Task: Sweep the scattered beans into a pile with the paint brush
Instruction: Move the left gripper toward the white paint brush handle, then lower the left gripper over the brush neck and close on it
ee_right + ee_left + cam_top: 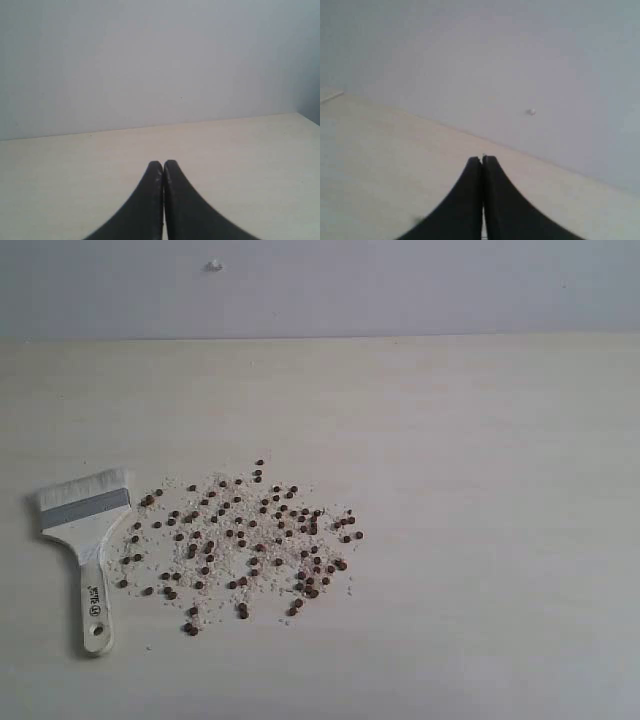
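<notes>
Small reddish-brown beans (243,537) lie scattered over the pale table, mixed with off-white crumbs, in the exterior view's lower left. Just left of them the paint brush (86,536) lies flat, white bristles toward the back, grey ferrule, white handle with a hole pointing to the front. No denser pile stands out among the beans. Neither arm shows in the exterior view. My left gripper (482,159) is shut, black fingers pressed together over bare table. My right gripper (163,163) is shut too, holding nothing.
The light wooden table (480,540) stretches to the right and back of the beans. A pale grey wall (400,285) rises behind its far edge, with a small white mark (214,265) on it.
</notes>
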Robot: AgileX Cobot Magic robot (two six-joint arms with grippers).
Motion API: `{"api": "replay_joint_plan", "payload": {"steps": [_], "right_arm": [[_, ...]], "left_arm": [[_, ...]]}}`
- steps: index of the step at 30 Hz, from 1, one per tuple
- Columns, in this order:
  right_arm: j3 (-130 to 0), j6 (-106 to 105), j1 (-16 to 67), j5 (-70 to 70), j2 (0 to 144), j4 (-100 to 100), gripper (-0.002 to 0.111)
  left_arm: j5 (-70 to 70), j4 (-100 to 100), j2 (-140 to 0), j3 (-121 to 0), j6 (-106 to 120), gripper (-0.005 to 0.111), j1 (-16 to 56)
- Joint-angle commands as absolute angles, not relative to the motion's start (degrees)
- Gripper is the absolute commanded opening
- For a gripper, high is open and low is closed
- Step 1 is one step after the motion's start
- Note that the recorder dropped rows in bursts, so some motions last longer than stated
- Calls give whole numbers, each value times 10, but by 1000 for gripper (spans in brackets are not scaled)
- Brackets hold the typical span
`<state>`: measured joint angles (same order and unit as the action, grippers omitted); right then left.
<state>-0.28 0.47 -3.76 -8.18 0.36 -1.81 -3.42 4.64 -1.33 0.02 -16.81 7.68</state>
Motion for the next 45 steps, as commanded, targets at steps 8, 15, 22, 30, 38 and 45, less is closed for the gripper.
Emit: {"api": "replay_joint_plan", "payload": {"steps": [8, 15, 22, 30, 38, 45], "right_arm": [[0, 3, -36, -76, 0, -16, 0], [0, 3, -36, -76, 0, -16, 0], [0, 3, -36, -76, 0, -16, 0], [0, 3, -36, -76, 0, -16, 0], [0, 3, -36, -76, 0, -16, 0], [0, 3, -36, -76, 0, -16, 0]], "left_arm": [[149, 63, -11, 0, -222, 0, 76], [283, 64, -34, -86, -177, 0, 76], [10, 194, -279, -283, 27, 0, 68], [-352, 174, -609, -415, 43, 0, 73], [-377, 167, -809, -409, 62, 0, 190], [-251, 171, -889, -399, -30, 0, 248]]}}
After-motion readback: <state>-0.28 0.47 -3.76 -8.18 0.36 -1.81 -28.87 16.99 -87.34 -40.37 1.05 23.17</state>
